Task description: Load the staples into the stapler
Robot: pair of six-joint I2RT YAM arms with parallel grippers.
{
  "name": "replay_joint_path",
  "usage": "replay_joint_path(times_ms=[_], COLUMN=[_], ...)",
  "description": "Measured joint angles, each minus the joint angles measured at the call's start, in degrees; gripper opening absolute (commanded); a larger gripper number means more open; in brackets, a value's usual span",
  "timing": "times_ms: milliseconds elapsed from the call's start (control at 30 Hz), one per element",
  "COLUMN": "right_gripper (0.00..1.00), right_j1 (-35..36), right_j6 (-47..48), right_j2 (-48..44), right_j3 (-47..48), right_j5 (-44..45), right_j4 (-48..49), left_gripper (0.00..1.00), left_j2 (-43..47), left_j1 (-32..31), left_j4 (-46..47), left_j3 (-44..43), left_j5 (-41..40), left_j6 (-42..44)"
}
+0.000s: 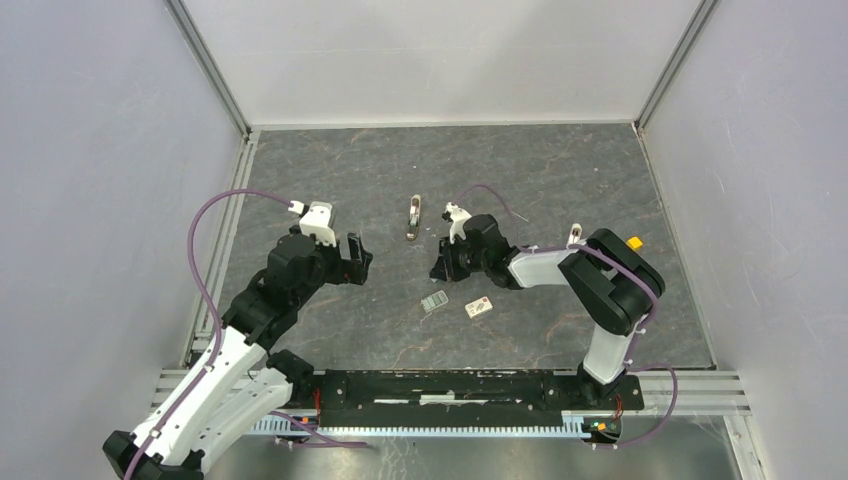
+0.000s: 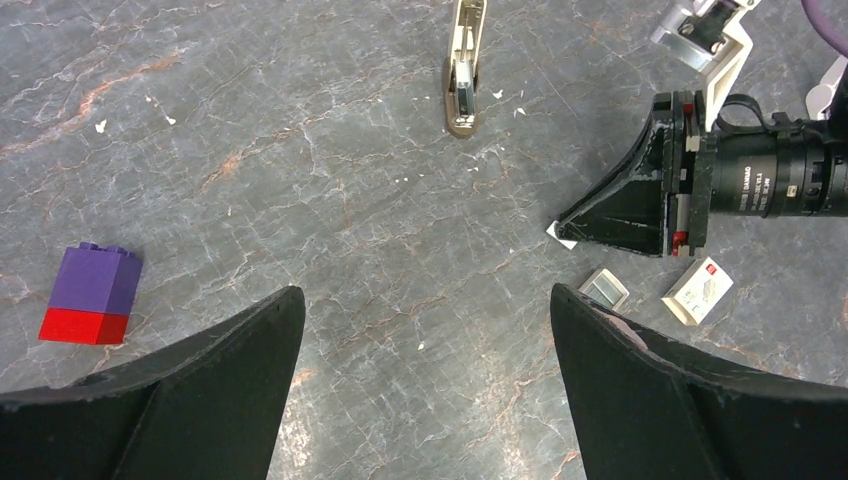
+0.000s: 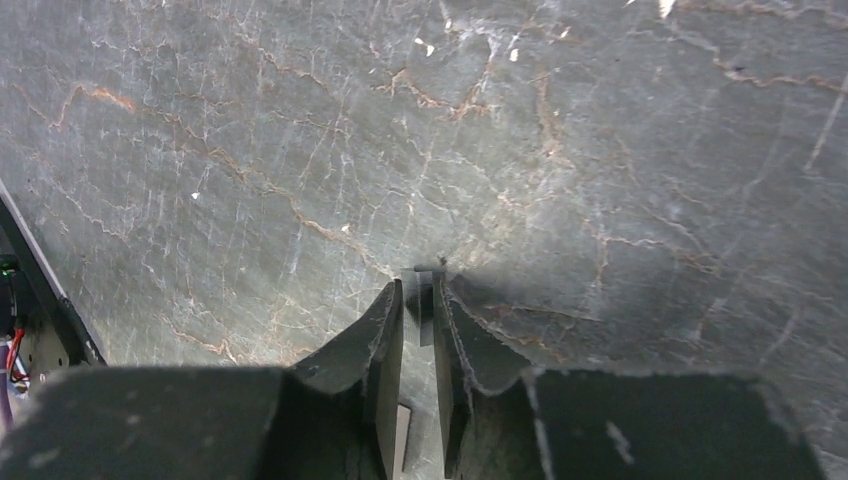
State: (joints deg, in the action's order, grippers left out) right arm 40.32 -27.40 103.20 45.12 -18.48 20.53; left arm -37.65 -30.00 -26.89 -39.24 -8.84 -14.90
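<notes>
The stapler [image 1: 413, 217] is beige and metal and lies on the dark stone table; it also shows in the left wrist view [image 2: 464, 70]. The small white staples box with red print [image 1: 479, 308] [image 2: 698, 290] lies beside a grey rectangular staples piece [image 1: 434, 301] [image 2: 604, 289]. My right gripper [image 1: 440, 265] [image 3: 418, 290] hovers low just above these two, nearly shut on a thin pale grey sliver [image 3: 425, 305], whose light tip shows in the left wrist view [image 2: 560, 235]. My left gripper [image 1: 355, 258] [image 2: 425, 300] is open and empty, left of the stapler.
A purple and red block [image 2: 92, 295] lies on the table to the left. A yellow cube [image 1: 633, 242] sits behind the right arm's elbow. White walls with metal rails close in the table on three sides.
</notes>
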Motion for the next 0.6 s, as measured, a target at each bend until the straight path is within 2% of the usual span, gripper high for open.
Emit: replay_joint_path(times_ms=[367, 600], right_gripper=[0.32, 0.37], right_j1=[-3.72, -1.36], right_j6=[1.46, 7.19], right_j2=[-0.33, -2.99], right_j3=[-0.13, 2.64], right_j5=[-1.33, 6.34], right_j4=[-0.28, -8.98], left_gripper=[0.98, 0.99], left_j2=[-0.31, 0.57], left_j1=[0.00, 0.00], left_j4=[0.00, 0.00], left_j3=[0.00, 0.00], left_j5=[0.00, -0.02], left_j6=[0.00, 0.46])
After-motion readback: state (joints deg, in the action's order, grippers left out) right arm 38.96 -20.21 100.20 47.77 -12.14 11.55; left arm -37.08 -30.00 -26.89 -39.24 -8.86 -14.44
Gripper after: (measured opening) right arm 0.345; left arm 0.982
